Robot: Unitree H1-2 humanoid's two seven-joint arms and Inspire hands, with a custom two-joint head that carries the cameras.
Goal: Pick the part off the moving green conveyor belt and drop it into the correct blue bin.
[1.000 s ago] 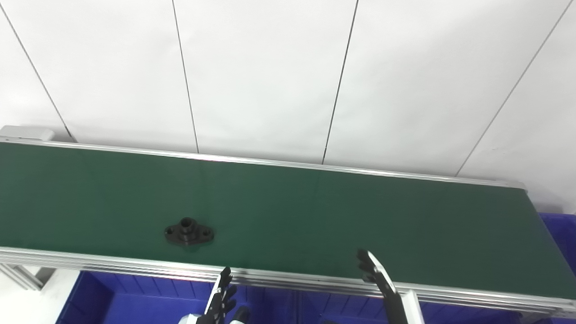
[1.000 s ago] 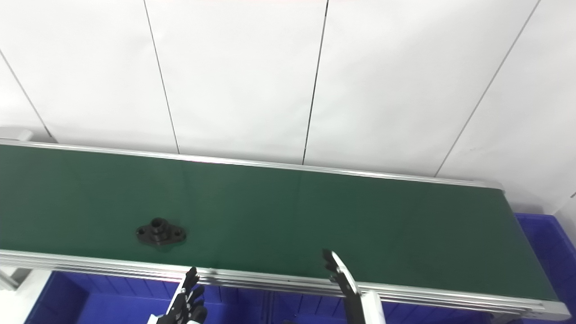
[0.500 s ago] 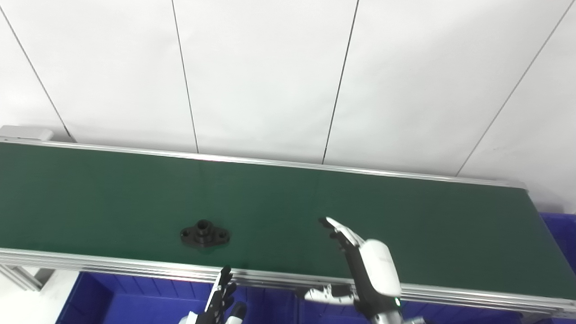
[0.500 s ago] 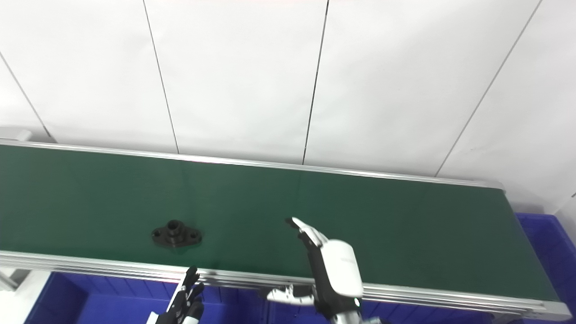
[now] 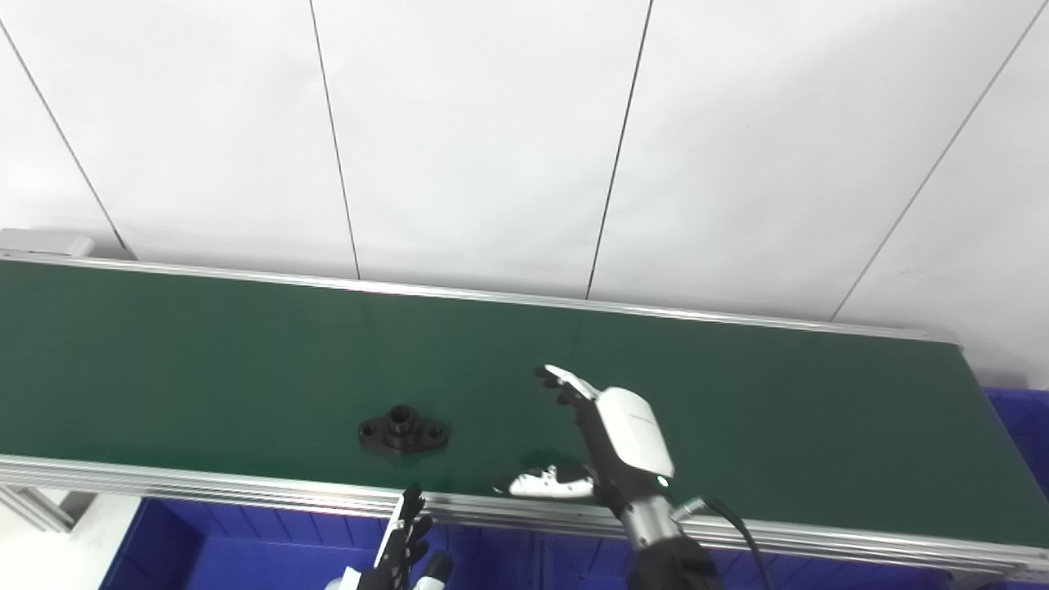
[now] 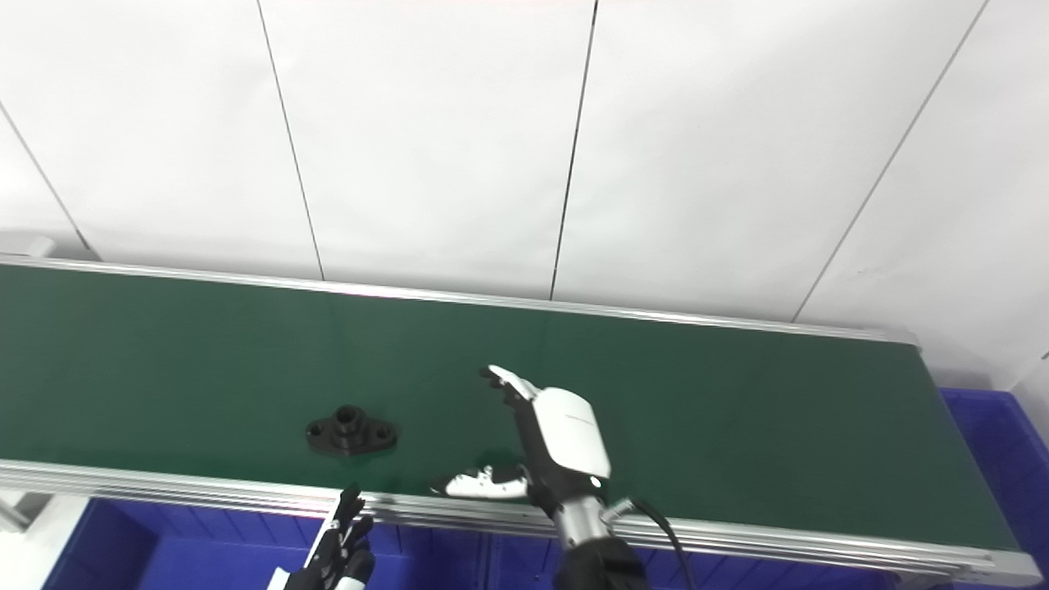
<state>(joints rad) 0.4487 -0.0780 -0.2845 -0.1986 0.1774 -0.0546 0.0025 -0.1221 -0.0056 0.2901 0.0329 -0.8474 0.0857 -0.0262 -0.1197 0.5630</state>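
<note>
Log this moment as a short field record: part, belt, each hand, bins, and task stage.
part: black flanged part, lying flat on the belt, untouched
belt: green conveyor belt, nothing else on it
right hand: right hand open over the belt, thumb spread, to the right of the part and apart from it
left hand: left hand low at the near rail, holding nothing
bins: blue bin below the near rail
stage: part not yet grasped

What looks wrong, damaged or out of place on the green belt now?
Nothing stands out. The black flanged part lies flat on the green belt, near its front rail. The right hand hovers open beside it, apart from it, and the left hand waits below the rail over a blue bin.
</note>
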